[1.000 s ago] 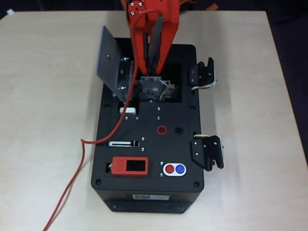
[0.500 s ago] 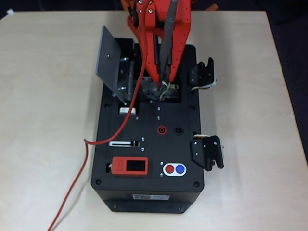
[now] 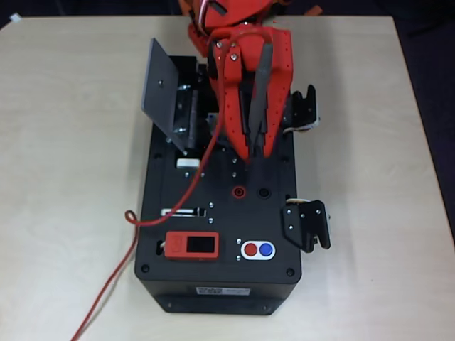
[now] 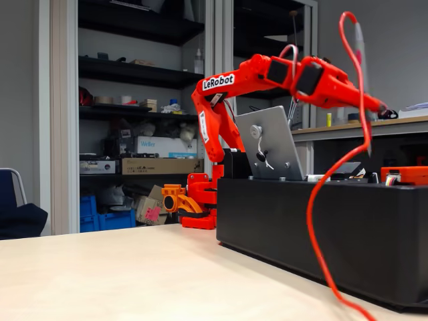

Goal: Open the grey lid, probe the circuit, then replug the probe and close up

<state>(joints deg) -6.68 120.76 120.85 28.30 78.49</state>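
moved — gripper has lifted the probe off the circuit toward the red socket | jaws clamped on probe | handling — light, stiff, slippery rod; red cable drags, grip mid-shaft

From above, a black box sits on a pale wooden bench, its grey lid swung up at the upper left. The red arm's end effector reaches down over the middle of the box, clamped on the grey probe, its tips just above a round red socket and a black one. The probe's red cable trails across the box top, loops off its left edge and runs down the bench.
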